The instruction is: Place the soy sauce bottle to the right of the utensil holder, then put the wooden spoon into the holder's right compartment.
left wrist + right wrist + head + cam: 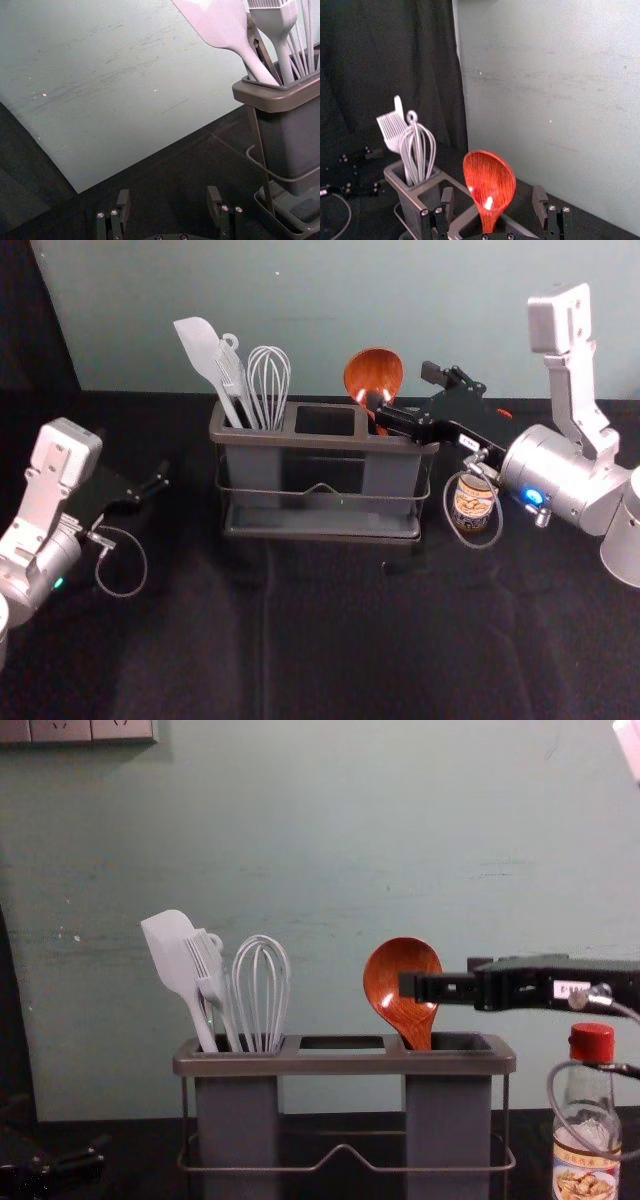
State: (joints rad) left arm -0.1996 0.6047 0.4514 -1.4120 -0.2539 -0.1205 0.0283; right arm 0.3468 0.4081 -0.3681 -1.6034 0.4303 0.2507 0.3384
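The wooden spoon [374, 373] [402, 982] stands bowl up, its handle down in the right compartment of the utensil holder [320, 442] [345, 1063]. My right gripper [404, 388] is at the spoon from the right, just above the rim; in the right wrist view this right gripper [493, 199] is open, with the spoon [489, 187] between its spread fingers. The soy sauce bottle [473, 504] [587, 1120] stands upright right of the holder, partly hidden under the right arm. My left gripper [138, 462] waits left of the holder; in the left wrist view the left gripper [167, 201] is open and empty.
A spatula [172, 955], a brush [212, 975] and a whisk [262, 990] stand in the holder's left compartment. A wall [320, 320] rises close behind it. Black cloth [300, 630] covers the table in front. A cable loop from the right arm hangs around the bottle.
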